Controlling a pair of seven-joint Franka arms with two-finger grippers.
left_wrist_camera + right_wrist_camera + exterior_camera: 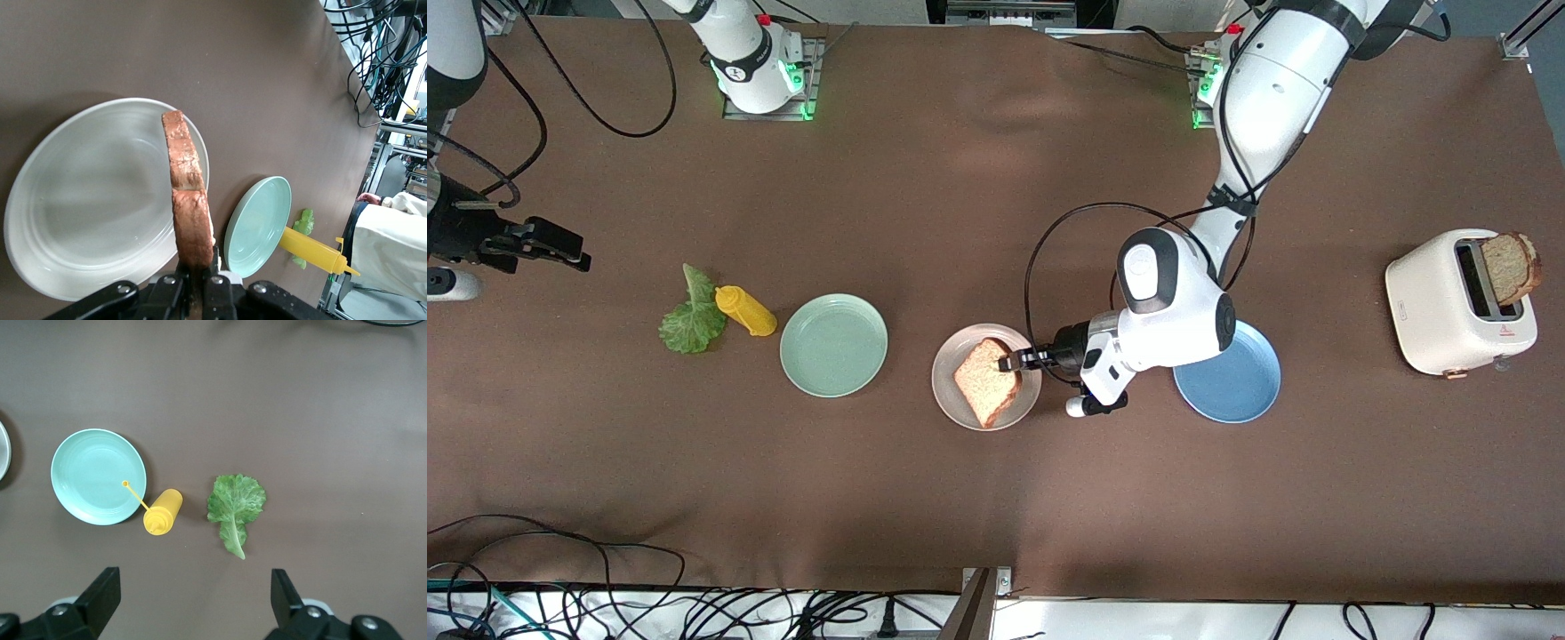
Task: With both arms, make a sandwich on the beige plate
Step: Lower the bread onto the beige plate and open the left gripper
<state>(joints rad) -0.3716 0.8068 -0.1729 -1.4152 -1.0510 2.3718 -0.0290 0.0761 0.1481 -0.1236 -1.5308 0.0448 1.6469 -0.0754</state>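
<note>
Left gripper (1010,361) pinches a bread slice (987,380) by its crust over the beige plate (948,397), laying the sandwich base. Next comes release, flat on that plate. Right gripper (193,603) waits wide open above the lettuce leaf (235,504), well apart from the plate.

speckled brown bread slice (987,380) on a beige plate (947,391), mint green plate (834,345), blue plate (1232,384), yellow bottle (745,310), green lettuce (692,316), brown table (960,178).
</note>
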